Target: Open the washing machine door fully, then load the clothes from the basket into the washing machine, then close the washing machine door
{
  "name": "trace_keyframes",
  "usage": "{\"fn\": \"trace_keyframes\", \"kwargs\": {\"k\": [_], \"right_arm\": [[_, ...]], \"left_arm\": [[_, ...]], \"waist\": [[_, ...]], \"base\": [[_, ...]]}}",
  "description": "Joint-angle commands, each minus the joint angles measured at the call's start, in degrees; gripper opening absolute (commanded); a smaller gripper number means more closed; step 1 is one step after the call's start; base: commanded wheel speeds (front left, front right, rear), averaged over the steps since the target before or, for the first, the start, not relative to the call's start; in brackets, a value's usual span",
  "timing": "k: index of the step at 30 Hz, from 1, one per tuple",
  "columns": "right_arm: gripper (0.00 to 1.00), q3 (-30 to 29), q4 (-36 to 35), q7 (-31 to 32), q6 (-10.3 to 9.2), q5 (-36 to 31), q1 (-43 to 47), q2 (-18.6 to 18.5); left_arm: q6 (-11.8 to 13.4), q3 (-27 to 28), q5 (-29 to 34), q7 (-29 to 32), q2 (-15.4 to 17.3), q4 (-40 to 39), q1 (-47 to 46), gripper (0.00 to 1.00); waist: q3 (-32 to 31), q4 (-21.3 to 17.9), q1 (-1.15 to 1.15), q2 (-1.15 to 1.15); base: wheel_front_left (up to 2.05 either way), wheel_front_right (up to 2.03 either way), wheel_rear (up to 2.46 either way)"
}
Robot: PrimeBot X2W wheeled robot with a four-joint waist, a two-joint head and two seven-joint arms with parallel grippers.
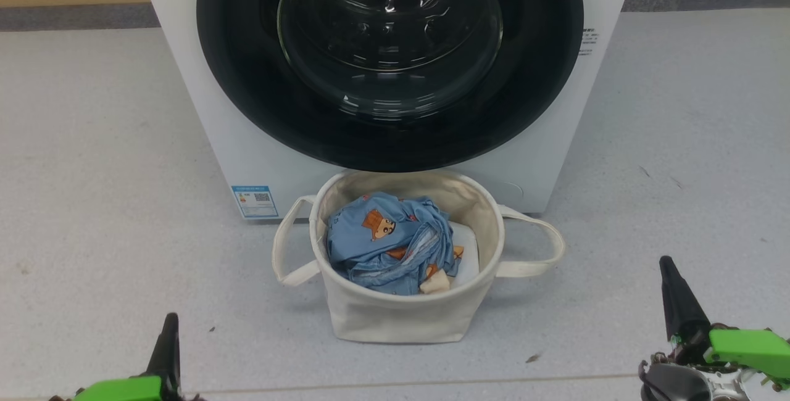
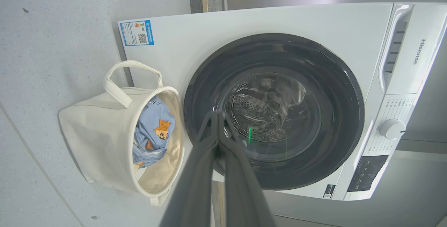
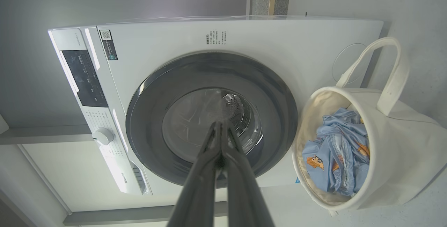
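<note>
Head view: glossy black-rimmed round glass washing machine door (image 1: 390, 43) shut at twelve o'clock; off-white canvas basket (image 1: 395, 321) holding blue bear-print clothes (image 1: 386, 243) just before it, at six. Left pincer (image 2: 217, 116) and right pincer (image 3: 220, 126) both clenched, empty; better to part one, hook the door's rim, swing wide.

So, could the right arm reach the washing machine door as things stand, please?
Probably yes: bare floor lies ahead of the right gripper, and the basket stands low, beneath the washing machine door.

Left jaws are pressed together, fingers (image 2: 195, 185) meeting at the tips; right jaws likewise, fingers (image 3: 200, 185) meeting.
</note>
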Motion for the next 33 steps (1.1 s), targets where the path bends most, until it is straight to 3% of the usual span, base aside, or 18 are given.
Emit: {"fn": "trace_keyframes", "kwargs": {"k": [1,33], "right_arm": [[0.0,1.1,-2.0,0.4,0.02,-0.4,-0.8,-0.4],[0.0,1.0,-2.0,0.5,0.02,-0.4,-0.8,-0.3]], "left_arm": [[-0.4,2.3,0.5,0.5,0.5,-1.6,-1.4,0.0],[-0.4,2.4,0.6,0.5,0.5,-1.6,-1.4,0.0]], "waist": [[0.0,0.0,0.0,0.0],[0.0,0.0,0.0,0.0]], "base": [[0.0,0.0,0.0],[0.0,0.0,0.0]]}}
